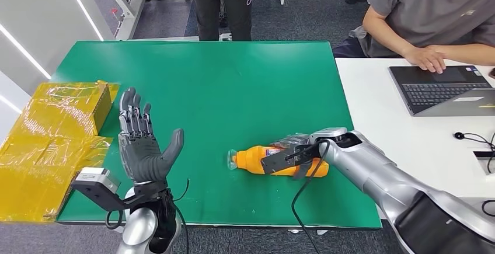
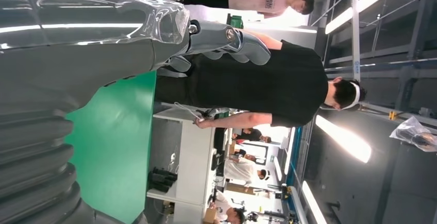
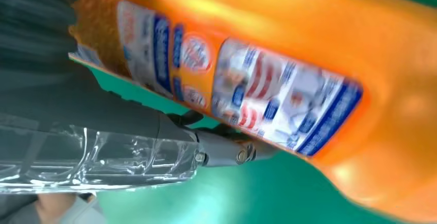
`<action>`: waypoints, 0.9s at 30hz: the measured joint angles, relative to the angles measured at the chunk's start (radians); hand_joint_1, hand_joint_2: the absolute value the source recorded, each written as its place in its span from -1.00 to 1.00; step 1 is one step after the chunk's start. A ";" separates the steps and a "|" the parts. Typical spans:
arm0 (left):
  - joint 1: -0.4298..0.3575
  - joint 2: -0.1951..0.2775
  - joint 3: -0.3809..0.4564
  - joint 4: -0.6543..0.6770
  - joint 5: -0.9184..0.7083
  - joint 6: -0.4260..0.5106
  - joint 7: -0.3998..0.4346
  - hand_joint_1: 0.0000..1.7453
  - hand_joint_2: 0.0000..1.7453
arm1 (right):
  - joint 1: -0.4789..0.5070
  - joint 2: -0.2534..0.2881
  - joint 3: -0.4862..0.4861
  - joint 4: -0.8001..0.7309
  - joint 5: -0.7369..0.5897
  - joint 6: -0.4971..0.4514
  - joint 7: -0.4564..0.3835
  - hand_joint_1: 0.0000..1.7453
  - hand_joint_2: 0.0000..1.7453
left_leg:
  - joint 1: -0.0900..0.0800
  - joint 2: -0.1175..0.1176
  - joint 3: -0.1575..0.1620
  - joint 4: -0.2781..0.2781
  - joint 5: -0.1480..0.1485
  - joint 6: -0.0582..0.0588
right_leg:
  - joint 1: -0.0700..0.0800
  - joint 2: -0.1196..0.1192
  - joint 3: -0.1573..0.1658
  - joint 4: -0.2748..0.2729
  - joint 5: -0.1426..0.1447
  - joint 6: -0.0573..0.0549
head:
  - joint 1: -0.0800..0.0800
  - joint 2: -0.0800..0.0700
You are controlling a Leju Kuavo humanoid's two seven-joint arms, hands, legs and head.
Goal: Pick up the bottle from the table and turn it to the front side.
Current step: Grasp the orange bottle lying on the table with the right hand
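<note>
An orange bottle [image 1: 252,159] with a clear cap and a white and blue label lies on its side on the green table [image 1: 222,84], cap toward the left. My right hand [image 1: 292,157] is open over its body from the right. In the right wrist view the bottle [image 3: 319,64] sits close against the palm, label showing, with the fingers [image 3: 227,152] beneath it. Over the table's near left part, my left hand [image 1: 140,146] is raised upright with its fingers spread and nothing in it. The left hand [image 2: 77,80] is seen from behind in the left wrist view.
A yellow wrapped box [image 1: 49,143] lies at the table's left edge. To the right, a person works at a laptop [image 1: 443,87] on a white desk [image 1: 385,131]. Another person [image 1: 222,3] stands beyond the far edge.
</note>
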 joint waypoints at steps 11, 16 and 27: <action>-0.003 0.000 0.000 0.017 0.006 -0.001 0.000 -1.00 1.00 | -0.007 0.002 0.029 0.053 0.000 -0.018 0.008 -1.00 1.00 | 0.000 0.000 0.001 0.000 0.000 0.000 | 0.000 0.000 0.000 0.000 0.000 0.000 | 0.000 0.000; -0.003 0.000 0.000 0.019 0.006 -0.001 0.000 -1.00 1.00 | -0.011 0.003 0.037 0.059 0.000 -0.018 0.008 -1.00 1.00 | 0.000 0.000 0.001 0.000 0.001 0.000 | 0.000 0.000 0.001 0.000 0.001 0.000 | 0.000 0.000; 0.000 -0.001 0.000 0.023 0.002 0.003 0.000 -1.00 1.00 | 0.028 0.003 0.039 0.077 0.026 -0.146 0.035 -0.10 1.00 | 0.000 0.002 0.004 0.000 0.001 0.000 | 0.000 0.002 0.003 -0.001 0.001 0.000 | 0.000 0.000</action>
